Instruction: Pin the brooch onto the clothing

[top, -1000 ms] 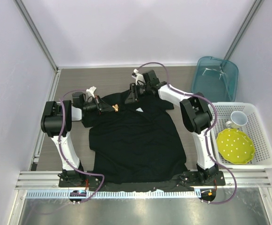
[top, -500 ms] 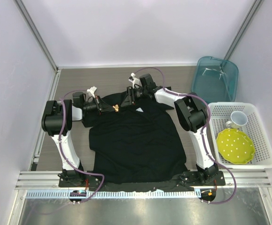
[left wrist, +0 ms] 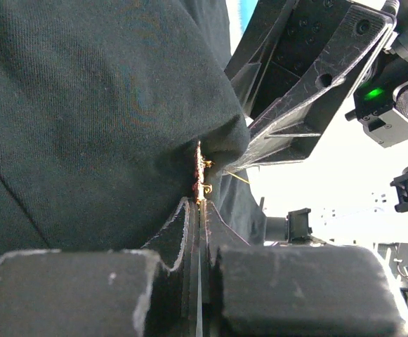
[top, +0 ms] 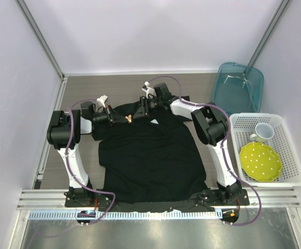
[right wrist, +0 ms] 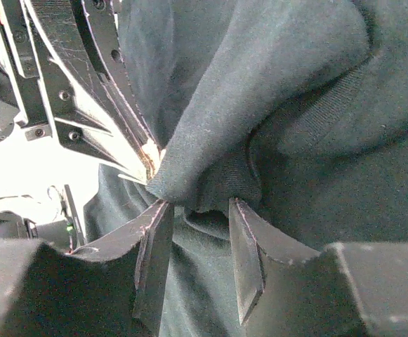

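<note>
The black T-shirt (top: 150, 155) lies spread on the table, its white chest label (top: 154, 121) showing. My left gripper (top: 125, 119) (left wrist: 200, 203) is shut on the tiny brooch (top: 129, 118), which the left wrist view shows edge-on (left wrist: 199, 172), touching a raised fold of cloth (left wrist: 214, 137). My right gripper (top: 141, 107) (right wrist: 198, 210) is at that bunched fold of the T-shirt (right wrist: 211, 179) near the collar, its jaws still partly open. A golden glint of the brooch (right wrist: 149, 151) shows beside the fold. The pin's point is hidden.
A white basket (top: 290, 179) at the right holds a yellow-green dotted plate (top: 260, 161) and a white mug (top: 264, 132). A teal bin (top: 239, 85) stands at the back right. Walls close in the left, back and right. A metal rail (top: 155, 199) runs along the near edge.
My right gripper has shifted left, closer to the brooch. The left gripper has nudged the brooch slightly toward the fold.
</note>
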Robot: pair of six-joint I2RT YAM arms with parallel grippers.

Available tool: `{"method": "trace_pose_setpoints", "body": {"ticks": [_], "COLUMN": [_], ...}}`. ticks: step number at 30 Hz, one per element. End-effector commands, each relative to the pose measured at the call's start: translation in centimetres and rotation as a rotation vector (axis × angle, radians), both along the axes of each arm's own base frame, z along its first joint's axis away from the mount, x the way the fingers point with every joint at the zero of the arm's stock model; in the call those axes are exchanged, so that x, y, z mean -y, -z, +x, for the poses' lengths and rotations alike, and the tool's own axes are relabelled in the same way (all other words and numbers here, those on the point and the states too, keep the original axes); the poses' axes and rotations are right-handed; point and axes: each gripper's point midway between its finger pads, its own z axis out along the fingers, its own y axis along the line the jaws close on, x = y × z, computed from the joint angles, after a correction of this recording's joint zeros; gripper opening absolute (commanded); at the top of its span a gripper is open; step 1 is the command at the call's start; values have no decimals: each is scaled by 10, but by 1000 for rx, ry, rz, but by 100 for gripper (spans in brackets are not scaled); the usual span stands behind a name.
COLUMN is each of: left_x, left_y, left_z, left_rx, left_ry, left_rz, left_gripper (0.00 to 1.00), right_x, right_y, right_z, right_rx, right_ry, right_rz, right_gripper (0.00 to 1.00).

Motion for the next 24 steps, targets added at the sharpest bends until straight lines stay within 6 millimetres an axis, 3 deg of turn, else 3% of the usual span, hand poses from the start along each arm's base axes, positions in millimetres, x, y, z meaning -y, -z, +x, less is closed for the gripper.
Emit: {"method": "trace_pose_setpoints", "body": {"ticks": [1,12,24], "left_x": [8,10,10], "left_y": [-14,-20,-23], "left_z": [1,3,5], "left_rx": [75,99,117], "left_ry": [54,60,57], "left_rz": [-25,-42,-56], "left_gripper": [2,2,2], "right_x": [-20,-28,-30], "right_y": [-30,-37,-46], "right_z": [1,-8,-13], "right_rx": [66,45,29], "right_ry": [-43,-82,-103], "right_rz": [87,134,183], "right_gripper": [43,42,31]}}
